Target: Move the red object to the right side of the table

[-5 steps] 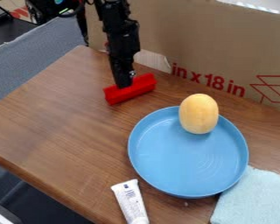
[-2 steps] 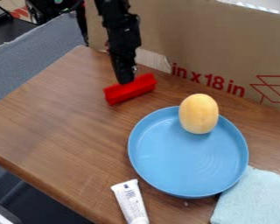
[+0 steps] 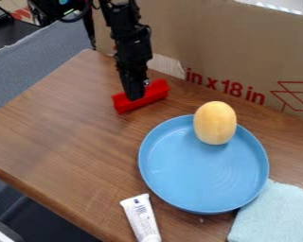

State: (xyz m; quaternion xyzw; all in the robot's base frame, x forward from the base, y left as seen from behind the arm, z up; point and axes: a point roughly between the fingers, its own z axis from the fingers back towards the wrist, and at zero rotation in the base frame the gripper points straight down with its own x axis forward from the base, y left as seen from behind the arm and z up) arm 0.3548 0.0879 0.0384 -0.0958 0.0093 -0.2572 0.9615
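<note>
The wood-grain brown worktop (image 3: 79,142) with a dark rounded edge carries all items listed, from the near edge outward. Nearest: a white tube with dark print (image 3: 140,218), lying flat close to the near edge. Beside it, at the right, a pale blue-green cloth (image 3: 273,216) lies partly against a round light-blue plastic plate (image 3: 180,180). A yellow egg-shaped object (image 3: 215,123) rests on the far part of the plate. Beyond the plate and to its left, the narrow bright red plastic bar (image 3: 141,96) lies on the worktop, set at a slant, in the far area. The black gripper (image 3: 137,95) points downward at the middle of the bar; its jaws are closed, and whether they clamp the bar cannot be determined. Farthest: a brown cardboard box (image 3: 230,52) with red lettering stands behind the worktop
</note>
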